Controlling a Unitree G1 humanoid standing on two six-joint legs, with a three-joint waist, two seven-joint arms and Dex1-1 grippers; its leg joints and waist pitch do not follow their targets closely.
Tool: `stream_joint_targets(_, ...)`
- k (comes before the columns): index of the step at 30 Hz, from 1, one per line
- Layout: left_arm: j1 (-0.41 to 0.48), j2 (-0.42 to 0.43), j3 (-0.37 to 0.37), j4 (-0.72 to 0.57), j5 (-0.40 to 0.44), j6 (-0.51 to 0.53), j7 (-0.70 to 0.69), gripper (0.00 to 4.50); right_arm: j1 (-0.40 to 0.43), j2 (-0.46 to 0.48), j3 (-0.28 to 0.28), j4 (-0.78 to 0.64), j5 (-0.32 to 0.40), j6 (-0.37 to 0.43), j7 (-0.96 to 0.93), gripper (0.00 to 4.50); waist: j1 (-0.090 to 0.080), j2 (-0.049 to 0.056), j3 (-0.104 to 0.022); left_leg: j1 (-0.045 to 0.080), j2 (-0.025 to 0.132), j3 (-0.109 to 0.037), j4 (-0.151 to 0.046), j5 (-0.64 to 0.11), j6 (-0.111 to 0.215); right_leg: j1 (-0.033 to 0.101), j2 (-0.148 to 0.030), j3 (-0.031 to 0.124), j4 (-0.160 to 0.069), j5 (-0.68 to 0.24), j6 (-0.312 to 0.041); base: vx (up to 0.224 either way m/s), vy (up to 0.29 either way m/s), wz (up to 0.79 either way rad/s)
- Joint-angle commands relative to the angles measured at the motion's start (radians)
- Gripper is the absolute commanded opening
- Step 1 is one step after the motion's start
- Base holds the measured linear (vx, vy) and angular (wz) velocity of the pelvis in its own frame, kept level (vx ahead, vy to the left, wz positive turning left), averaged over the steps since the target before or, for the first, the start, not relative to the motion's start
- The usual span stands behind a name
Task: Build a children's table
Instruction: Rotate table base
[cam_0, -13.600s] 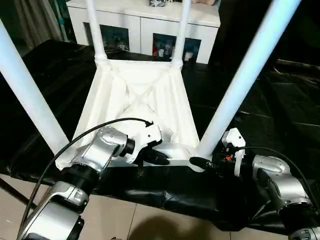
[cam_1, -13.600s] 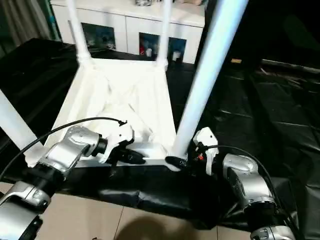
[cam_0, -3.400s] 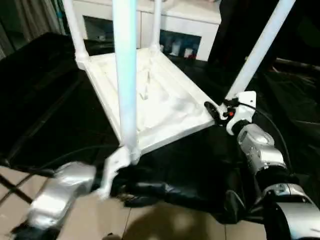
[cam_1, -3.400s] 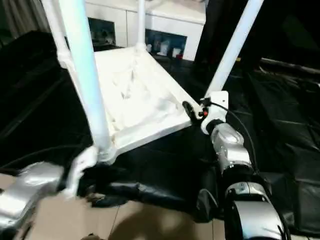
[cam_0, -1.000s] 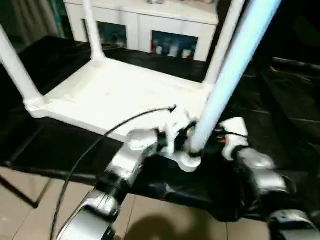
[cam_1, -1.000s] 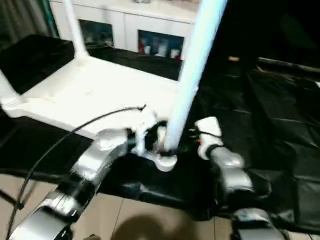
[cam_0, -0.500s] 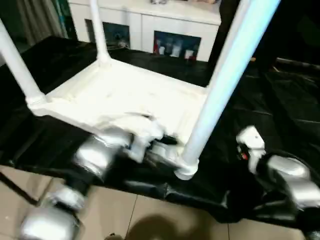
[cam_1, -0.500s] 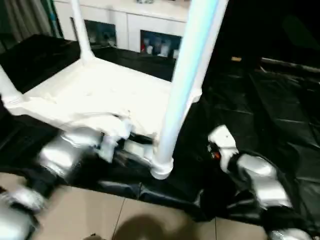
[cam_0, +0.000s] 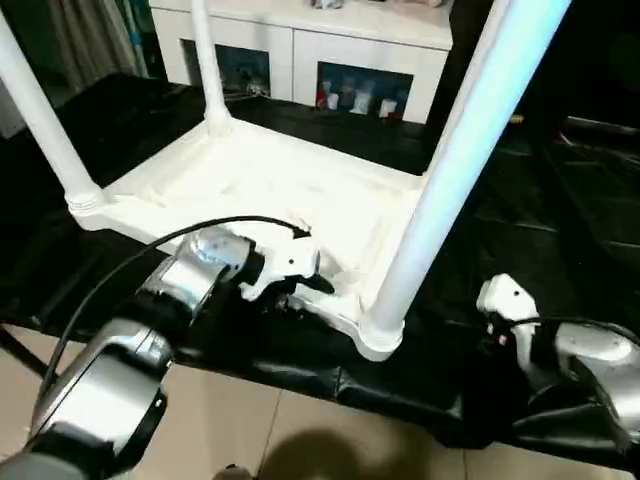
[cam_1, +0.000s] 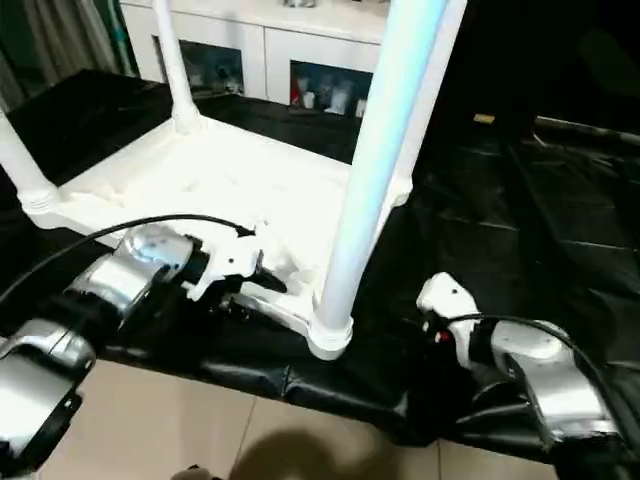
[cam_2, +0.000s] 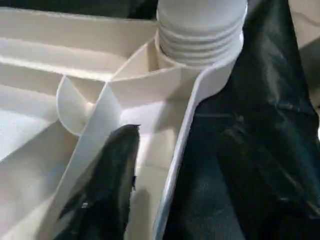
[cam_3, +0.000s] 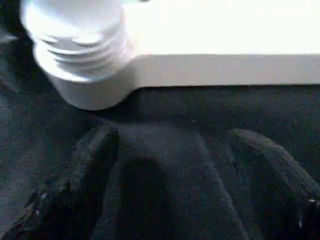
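The small all-white plastic children's table (cam_0: 270, 185) lies upside down, ribbed underside up, four tapered tube legs standing, on a black-covered work table (cam_0: 560, 220) before a white glass-doored cabinet (cam_0: 330, 50). The left gripper (cam_0: 300, 290) straddles its near rim, one finger (cam_2: 107, 175) inside; the right gripper (cam_3: 185, 175) hangs spread, holding nothing.

The children's table (cam_0: 250, 190) lies upside down on the black-covered work table (cam_0: 560, 230), ribbed white underside facing up. Its tapered white tube legs (cam_0: 455, 170) stand up from the rounded corner sockets (cam_0: 378, 335). The nearest corner socket sits close to the work table's front edge, its leg ringed at the base.
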Motion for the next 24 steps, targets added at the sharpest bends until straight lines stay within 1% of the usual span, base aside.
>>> stream_joint_targets(1, -0.042, 0.001, -0.015, 0.055, 0.037, -0.038, 0.022, 2.59, 0.017, -0.033, -0.002, -0.082, 0.030, 0.054, 0.025, 3.84, 0.007, 0.023, -0.066, 0.005, -0.003, 0.006, -0.067, -0.252, 0.060, 0.064, -0.037, 0.031, -0.078, -0.160, -0.225, 0.000, 0.000, 0.00)
stream_joint_targets(2, -0.051, 0.003, -0.019, 0.071, 0.044, -0.034, 0.016, 2.47, 0.027, -0.043, -0.003, -0.112, 0.042, 0.072, 0.034, 3.84, 0.008, 0.016, -0.065, 0.009, -0.002, 0.009, -0.067, -0.262, 0.063, 0.062, -0.035, 0.031, -0.088, -0.171, -0.219, 0.000, 0.000, 0.00)
stream_joint_targets(3, -0.051, 0.003, -0.019, 0.071, 0.044, -0.034, 0.016, 2.36, 0.027, -0.043, -0.003, -0.112, 0.042, 0.072, 0.034, 3.84, 0.011, 0.010, -0.067, 0.009, -0.003, 0.007, -0.065, -0.252, 0.064, 0.067, -0.033, 0.033, -0.079, -0.148, -0.221, 0.000, 0.000, 0.00)
stream_joint_targets(4, -0.067, 0.003, -0.024, 0.105, 0.061, -0.040, 0.004, 2.30, 0.045, -0.062, -0.004, -0.163, 0.057, 0.102, 0.049, 3.84, 0.013, 0.013, -0.065, 0.005, -0.005, 0.008, -0.064, -0.240, 0.069, 0.067, -0.033, 0.032, -0.082, -0.152, -0.215, 0.000, 0.000, 0.00)
stream_joint_targets(5, -0.069, 0.003, -0.024, 0.111, 0.064, -0.041, 0.003, 2.30, 0.048, -0.065, -0.004, -0.170, 0.059, 0.107, 0.052, 3.84, 0.017, 0.013, -0.065, 0.006, -0.004, 0.008, -0.063, -0.236, 0.070, 0.067, -0.034, 0.032, -0.083, -0.160, -0.210, 0.000, 0.000, 0.00)
stream_joint_targets(6, -0.073, 0.000, -0.022, 0.123, 0.068, -0.043, 0.004, 2.18, 0.050, -0.067, -0.005, -0.178, 0.061, 0.114, 0.054, 3.84, 0.017, 0.014, -0.067, 0.004, -0.004, 0.007, -0.064, -0.225, 0.071, 0.066, -0.037, 0.032, -0.081, -0.167, -0.211, 0.000, 0.000, 0.00)
stream_joint_targets(7, -0.077, -0.001, -0.024, 0.130, 0.073, -0.042, 0.009, 2.04, 0.050, -0.067, -0.005, -0.180, 0.059, 0.116, 0.053, 3.84, 0.019, 0.022, -0.067, 0.004, -0.003, 0.007, -0.064, -0.222, 0.065, 0.064, -0.039, 0.031, -0.081, -0.180, -0.211, 0.000, 0.000, 0.00)
stream_joint_targets(10, -0.084, -0.005, -0.030, 0.149, 0.090, -0.038, 0.024, 1.81, 0.048, -0.069, -0.006, -0.183, 0.054, 0.121, 0.051, 3.84, 0.016, 0.021, -0.068, 0.004, -0.003, 0.006, -0.065, -0.231, 0.058, 0.064, -0.037, 0.031, -0.083, -0.183, -0.215, 0.000, 0.000, 0.00)
stream_joint_targets(11, -0.089, -0.008, -0.033, 0.161, 0.101, -0.040, 0.044, 1.74, 0.047, -0.069, -0.007, -0.186, 0.053, 0.123, 0.048, 3.84, 0.015, 0.018, -0.068, 0.003, -0.003, 0.006, -0.065, -0.230, 0.059, 0.064, -0.037, 0.031, -0.082, -0.179, -0.215, 0.000, 0.000, 0.00)
stream_joint_targets(13, -0.096, -0.016, -0.039, 0.189, 0.127, -0.026, 0.094, 1.57, 0.040, -0.068, -0.008, -0.185, 0.050, 0.123, 0.037, 3.84, 0.014, 0.017, -0.068, 0.003, -0.004, 0.006, -0.063, -0.230, 0.060, 0.064, -0.037, 0.030, -0.082, -0.175, -0.212, 0.000, 0.000, 0.00)
stream_joint_targets(14, -0.099, -0.023, -0.036, 0.207, 0.137, 0.000, 0.132, 1.50, 0.036, -0.068, -0.005, -0.188, 0.047, 0.125, 0.030, 3.84, 0.015, 0.016, -0.069, 0.003, -0.005, 0.006, -0.063, -0.219, 0.062, 0.065, -0.037, 0.030, -0.082, -0.171, -0.209, 0.000, 0.000, 0.00)
stream_joint_targets(16, -0.100, -0.027, -0.036, 0.221, 0.149, 0.028, 0.155, 1.38, 0.032, -0.068, -0.004, -0.193, 0.046, 0.131, 0.026, 3.84, 0.015, 0.014, -0.068, 0.002, -0.005, 0.006, -0.063, -0.207, 0.065, 0.065, -0.038, 0.030, -0.083, -0.178, -0.204, 0.000, 0.000, 0.00)
stream_joint_targets(17, -0.099, -0.029, -0.035, 0.228, 0.158, 0.055, 0.175, 1.31, 0.027, -0.064, -0.005, -0.193, 0.043, 0.129, 0.020, 3.84, 0.015, 0.015, -0.068, 0.002, -0.004, 0.006, -0.063, -0.205, 0.065, 0.064, -0.039, 0.030, -0.082, -0.178, -0.205, 0.000, 0.000, 0.00)
stream_joint_targets(19, -0.090, -0.035, -0.014, 0.229, 0.145, 0.109, 0.184, 1.10, 0.013, -0.053, -0.010, -0.178, 0.036, 0.116, 0.005, 3.84, 0.014, 0.009, -0.065, 0.001, -0.004, 0.007, -0.065, -0.213, 0.065, 0.063, -0.040, 0.030, -0.086, -0.210, -0.200, 0.000, 0.000, 0.00)
stream_joint_targets(20, -0.086, -0.039, -0.004, 0.228, 0.135, 0.126, 0.182, 1.10, 0.008, -0.049, -0.012, -0.171, 0.034, 0.113, -0.001, 3.84, 0.014, 0.006, -0.064, 0.001, -0.005, 0.007, -0.066, -0.217, 0.064, 0.062, -0.040, 0.029, -0.087, -0.228, -0.197, 0.000, 0.000, 0.00)
stream_joint_targets(21, -0.086, -0.039, -0.004, 0.228, 0.135, 0.126, 0.182, 1.08, 0.008, -0.049, -0.012, -0.171, 0.034, 0.113, -0.001, 3.84, 0.013, 0.008, -0.063, 0.000, -0.006, 0.006, -0.067, -0.221, 0.062, 0.064, -0.042, 0.028, -0.090, -0.262, -0.186, 0.000, 0.000, 0.00)
stream_joint_targets(22, -0.073, -0.049, 0.022, 0.223, 0.110, 0.213, 0.187, 1.05, -0.011, -0.034, -0.011, -0.138, 0.014, 0.096, -0.034, 3.84, 0.011, 0.000, -0.064, 0.000, -0.006, 0.007, -0.066, -0.215, 0.058, 0.063, -0.044, 0.028, -0.088, -0.275, -0.182, 0.000, 0.000, 0.00)
stream_joint_targets(23, -0.067, -0.050, 0.029, 0.220, 0.103, 0.235, 0.191, 0.98, -0.018, -0.028, -0.012, -0.126, 0.007, 0.097, -0.049, 3.84, 0.011, 0.004, -0.063, 0.000, -0.007, 0.006, -0.067, -0.209, 0.059, 0.062, -0.044, 0.028, -0.089, -0.282, -0.182, 0.000, 0.000, 0.00)
stream_joint_targets(24, -0.054, -0.054, 0.046, 0.212, 0.089, 0.280, 0.201, 0.98, -0.032, -0.014, -0.012, -0.100, -0.009, 0.095, -0.083, 3.84, 0.008, -0.002, -0.063, -0.003, -0.008, 0.007, -0.065, -0.200, 0.060, 0.063, -0.043, 0.028, -0.089, -0.278, -0.180, 0.000, 0.000, 0.00)
